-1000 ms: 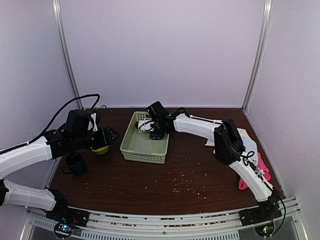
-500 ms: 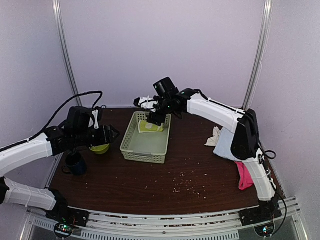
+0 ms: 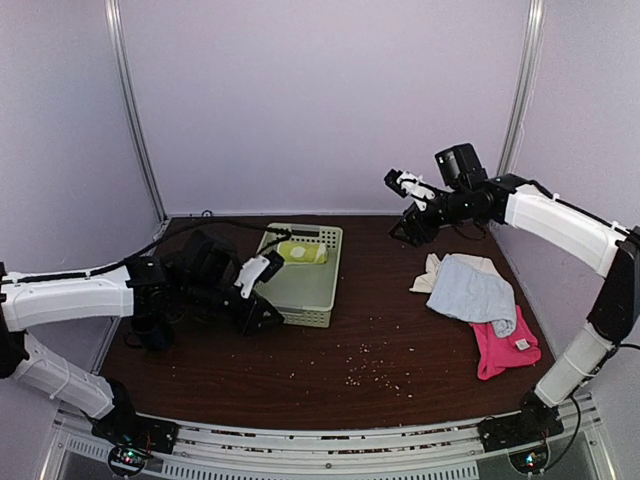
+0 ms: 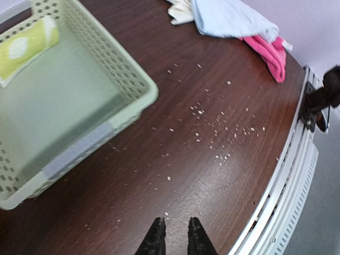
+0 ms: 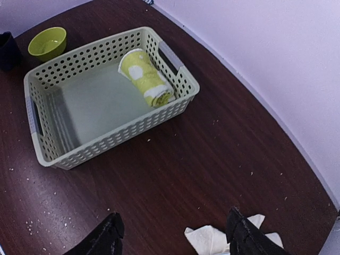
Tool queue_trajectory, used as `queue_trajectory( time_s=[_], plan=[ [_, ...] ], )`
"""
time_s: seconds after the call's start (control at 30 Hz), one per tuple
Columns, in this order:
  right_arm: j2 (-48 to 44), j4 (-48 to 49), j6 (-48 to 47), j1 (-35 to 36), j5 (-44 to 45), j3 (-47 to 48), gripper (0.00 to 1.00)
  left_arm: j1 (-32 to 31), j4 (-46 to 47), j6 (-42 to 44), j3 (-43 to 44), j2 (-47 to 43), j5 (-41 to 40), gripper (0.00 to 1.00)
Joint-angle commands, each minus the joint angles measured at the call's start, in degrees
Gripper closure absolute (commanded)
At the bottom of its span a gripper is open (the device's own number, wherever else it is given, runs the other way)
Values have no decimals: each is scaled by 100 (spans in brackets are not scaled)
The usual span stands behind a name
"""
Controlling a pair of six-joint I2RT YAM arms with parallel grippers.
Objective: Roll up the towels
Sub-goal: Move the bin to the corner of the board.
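The lime-green towel (image 5: 146, 77) is rolled up and lying inside the green basket (image 5: 114, 130), tucked against the far wall by one of the handle cutouts. The other three towels are in a loose heap on the right side of the table (image 3: 250, 370), well apart from the basket. The light blue towel (image 3: 470, 288) is on top, the cream-white towel (image 3: 428, 272) pokes out from under its far-left edge, and the hot pink towel (image 3: 500, 348) (white tag showing) sticks out on the near side. None of those three is rolled.

The left gripper (image 4: 177, 234) hangs low over bare wood just off the basket's near corner, its fingers only a little way apart with nothing between them. The right gripper (image 5: 175, 234) is up in the air toward the back right, jaws spread wide and also empty.

Pale crumbs (image 4: 218, 133) are scattered on the dark wood in front of the basket. A small green bowl (image 5: 48, 42) and a dark cup (image 5: 5, 48) sit off to the basket's left.
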Motion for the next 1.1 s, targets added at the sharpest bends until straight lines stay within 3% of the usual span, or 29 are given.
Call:
queue_trajectory(
  time_s=[0.0,0.1,0.27,0.47,0.87,1.07],
  plan=[
    [-978,714,258,-280,-464,-1450,33,-549,368,403,197,761,283,86],
    [-1457,1258,334,-485,-654,-2342,32,-784,342,376,829,1584,25,95],
    [-1819,2146,319,-762,-628,-3386,34,-863,-291,294,2201,3019,-816,100],
    [-2001,2214,282,-837,-699,-3484,34,-861,-1146,485,3597,4223,-1684,100],
    [-2148,2317,146,-877,-483,-3669,34,-644,-1583,829,4779,5137,-2233,100],
    [-2078,2304,106,-879,-446,-3669,34,-773,-1794,1229,4493,4921,-1520,100]
  ],
)
